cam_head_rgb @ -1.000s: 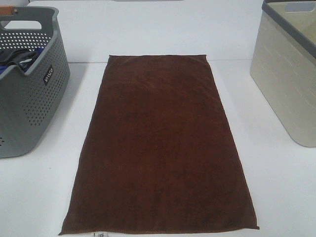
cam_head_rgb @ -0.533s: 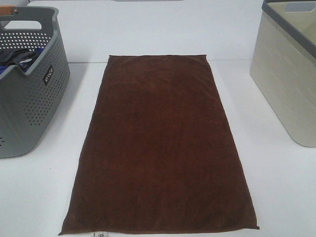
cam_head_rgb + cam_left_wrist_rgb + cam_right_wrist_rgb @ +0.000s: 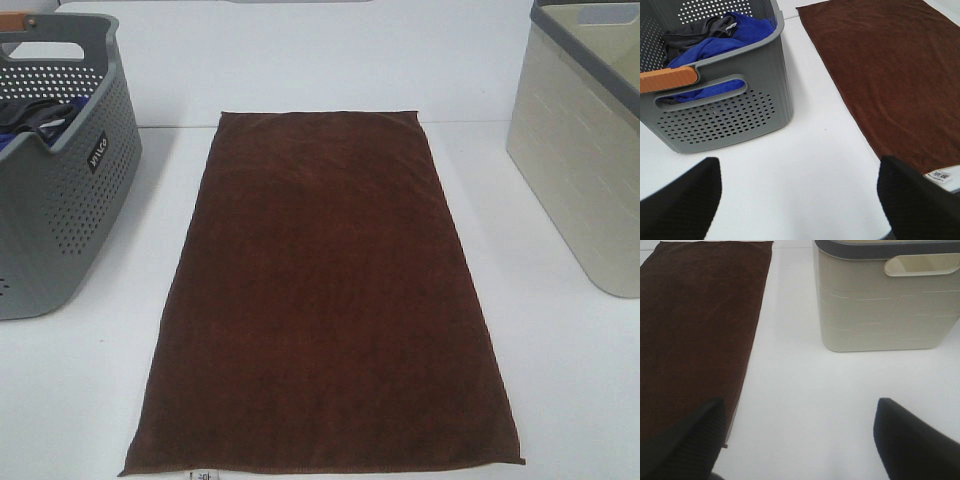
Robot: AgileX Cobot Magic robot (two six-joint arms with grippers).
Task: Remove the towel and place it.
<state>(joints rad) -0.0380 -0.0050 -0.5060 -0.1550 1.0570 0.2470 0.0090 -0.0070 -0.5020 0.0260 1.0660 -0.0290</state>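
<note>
Looks essentially done: towel (image 3: pixel 322 295) lies flat and spread mid-tabletop (image 3: pixel 560 380), near hem at the front edge, between grey basket (image 3: pixel 55 170) and cream bin (image 3: pixel 585 150); left end effector (image 3: pixel 800 200) and right end effector (image 3: pixel 800 437) both open, empty.

Towel (image 3: pixel 322 290): lies spread flat on the table (image 3: pixel 560 380), lengthwise from the near edge toward the far side. Perforated basket (image 3: pixel 60 200): on the table left of the towel, apart from it; crumpled cloths (image 3: pixel 715 42) inside. Solid-walled bin (image 3: pixel 580 170): on the table right of the towel, apart from it.
</note>
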